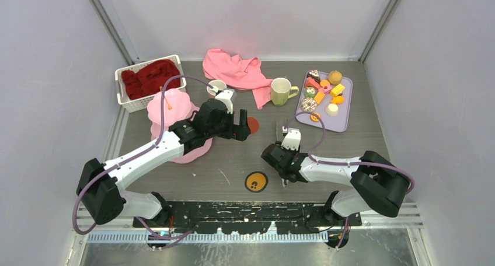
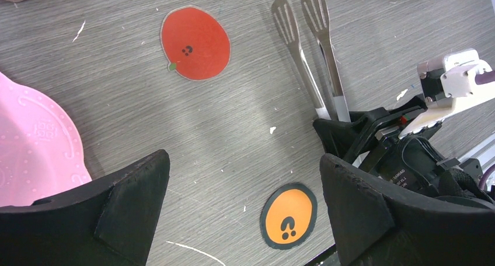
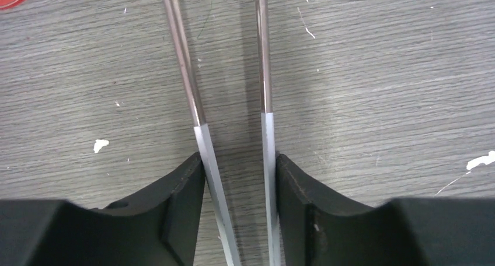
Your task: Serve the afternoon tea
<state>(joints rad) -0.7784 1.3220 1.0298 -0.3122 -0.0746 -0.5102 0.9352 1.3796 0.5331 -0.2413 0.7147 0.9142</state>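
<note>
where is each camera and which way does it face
Top external: above and behind the bases, looking down on the table; both arms show.
Left wrist: on the left arm, facing down past the open left gripper at the red sticker, orange sticker and tongs.
Right wrist: on the right arm, looking along the tongs held in the right gripper; only its fingers show.
Shared: both wrist views show the tongs; top external and left wrist show the orange sticker.

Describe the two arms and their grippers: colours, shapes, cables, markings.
Both the left arm and right arm have white links, bulky black joints and a looping purple cable. The left gripper and right gripper have matte black, wedge-shaped fingers. Small white lettering on the right one is unreadable.
</note>
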